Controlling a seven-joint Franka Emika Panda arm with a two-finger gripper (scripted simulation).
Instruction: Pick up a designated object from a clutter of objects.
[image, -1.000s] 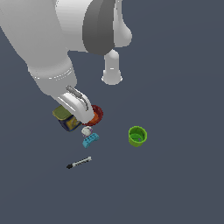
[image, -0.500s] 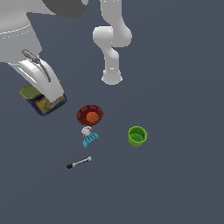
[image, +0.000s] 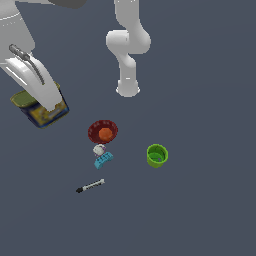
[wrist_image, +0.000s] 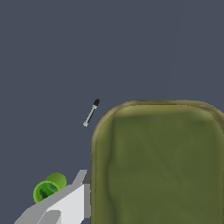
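Note:
The olive tin (image: 26, 99), with its blue and yellow label, is in my gripper (image: 49, 106), which is shut on it at the exterior view's left, apart from the other items. In the wrist view the tin's olive top (wrist_image: 162, 166) fills much of the picture, with one finger (wrist_image: 65, 205) beside its edge. The rest of the clutter lies on the floor: a dark red bowl (image: 95, 129) with an orange ball (image: 105, 133), a white lump (image: 99, 149), a light-blue brick (image: 103, 160), a black-and-white marker (image: 90, 186) and a green cup (image: 157, 155).
The arm's white base (image: 128, 87) stands behind the clutter. The marker (wrist_image: 91, 113) and the green cup (wrist_image: 49, 189) also show in the wrist view, on the dark grey floor (image: 200, 210).
My gripper has moved from beside the red bowl to the exterior view's left, and the olive tin has moved with it. The other items have not moved.

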